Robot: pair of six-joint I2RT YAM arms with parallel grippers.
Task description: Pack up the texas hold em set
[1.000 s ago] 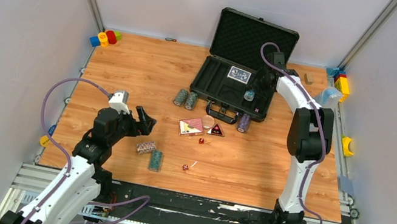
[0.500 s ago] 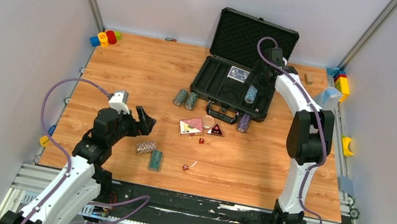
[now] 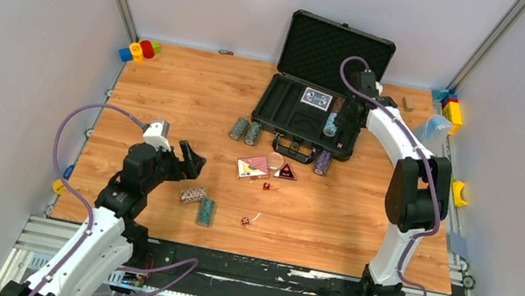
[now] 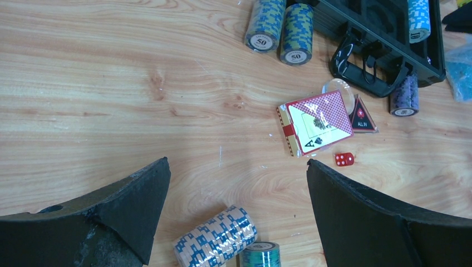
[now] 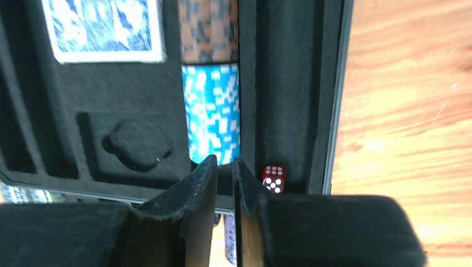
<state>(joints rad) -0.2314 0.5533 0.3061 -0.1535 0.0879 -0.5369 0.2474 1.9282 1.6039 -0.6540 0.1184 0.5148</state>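
Partly packed: case, open at worktop's far edge, held blue deck, two chip rolls, one die. Five loose rolls, red deck, button and dice lay outside. Left tool wide; right tool narrow, empty.

The right arm's elbow has swung out toward 3 o'clock. The right gripper has drawn a little toward 3 o'clock, so more of the blue chip roll shows, lying in the case.
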